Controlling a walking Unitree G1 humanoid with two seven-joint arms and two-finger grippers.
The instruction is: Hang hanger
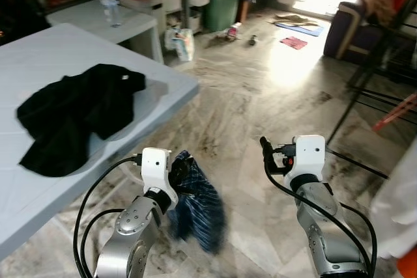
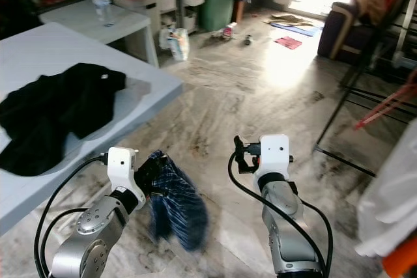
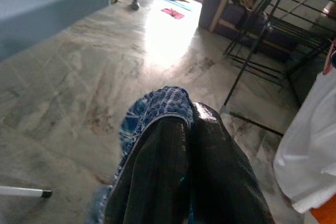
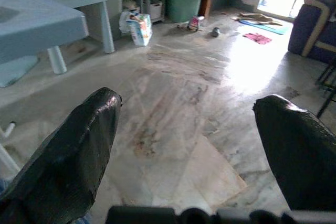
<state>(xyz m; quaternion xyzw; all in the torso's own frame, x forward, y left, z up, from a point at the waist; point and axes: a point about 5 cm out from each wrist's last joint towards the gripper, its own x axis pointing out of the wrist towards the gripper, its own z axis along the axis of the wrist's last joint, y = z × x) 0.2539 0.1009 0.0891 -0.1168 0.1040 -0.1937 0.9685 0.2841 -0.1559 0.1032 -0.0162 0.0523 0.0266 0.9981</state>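
— Blue checked cloth [image 1: 199, 206]: where is it?
— Pinched in my left claw [image 1: 177, 172], hanging over the marble floor [image 1: 260, 96] beside the desk [image 1: 78, 50]. My right claw [image 4: 189, 145] gapes wide, holding nothing.

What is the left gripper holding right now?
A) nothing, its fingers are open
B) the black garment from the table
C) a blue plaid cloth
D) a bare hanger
C: the left gripper is shut on the blue plaid cloth, which hangs from it above the floor, while the black garment lies on the table and the right gripper is open and empty.
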